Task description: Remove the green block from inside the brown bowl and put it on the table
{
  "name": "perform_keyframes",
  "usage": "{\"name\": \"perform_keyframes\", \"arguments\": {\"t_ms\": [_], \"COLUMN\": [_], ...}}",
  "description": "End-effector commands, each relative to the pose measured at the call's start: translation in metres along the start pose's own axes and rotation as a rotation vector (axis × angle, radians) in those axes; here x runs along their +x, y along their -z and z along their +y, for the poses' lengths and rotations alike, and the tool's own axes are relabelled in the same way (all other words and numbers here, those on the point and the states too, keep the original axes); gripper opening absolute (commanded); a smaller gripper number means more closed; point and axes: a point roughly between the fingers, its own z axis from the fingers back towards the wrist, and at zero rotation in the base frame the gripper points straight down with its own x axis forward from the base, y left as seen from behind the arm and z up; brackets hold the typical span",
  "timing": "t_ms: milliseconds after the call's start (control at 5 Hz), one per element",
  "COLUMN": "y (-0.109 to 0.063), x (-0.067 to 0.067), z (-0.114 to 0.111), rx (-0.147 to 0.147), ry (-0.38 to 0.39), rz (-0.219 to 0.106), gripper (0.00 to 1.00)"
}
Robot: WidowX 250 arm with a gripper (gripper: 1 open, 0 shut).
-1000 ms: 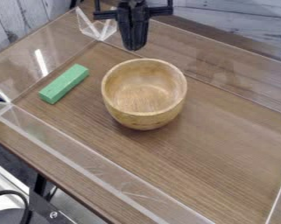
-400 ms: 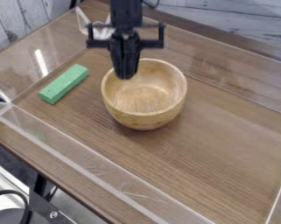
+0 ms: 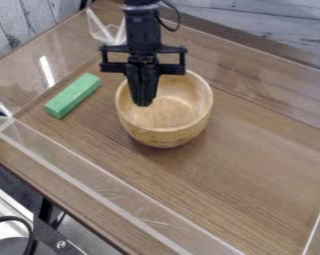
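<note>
The green block (image 3: 72, 95) lies flat on the table (image 3: 229, 179) to the left of the brown bowl (image 3: 163, 107), not inside it. The bowl stands upright near the table's middle and I see nothing in it besides the gripper's tip. My gripper (image 3: 144, 98) hangs from above, pointing steeply down, its black fingers pressed together and its tip lowered into the bowl's left rear part. Nothing is held between the fingers.
Low clear acrylic walls (image 3: 69, 189) run along the table's edges. A dark stand and cables (image 3: 16, 234) show below the front left corner.
The gripper has come down from above the bowl's far rim until its tip is inside the bowl. The bowl and the green block have not moved.
</note>
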Motion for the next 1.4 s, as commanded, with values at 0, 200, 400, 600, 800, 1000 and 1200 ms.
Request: {"name": "perform_keyframes", "arguments": {"t_ms": [0, 200, 400, 600, 800, 1000, 1200], "y": [-0.006, 0.006, 0.004, -0.009, -0.015, -0.015, -0.024], "x": [0.011, 0.014, 0.009, -0.001, -0.005, -0.004, 0.013], "z": [-0.001, 0.001, 0.001, 0.000, -0.009, -0.026, -0.045], "rx": [0.028, 0.012, -0.002, -0.023, -0.006, 0.018, 0.020], "ry": [0.053, 0.103, 0.126, 0.151, 0.171, 0.226, 0.299], "rz": [-0.025, 0.005, -0.005, -0.025, -0.017, -0.007, -0.023], "gripper": [0.00, 0.00, 1.00, 1.00, 1.00, 1.00, 1.00]}}
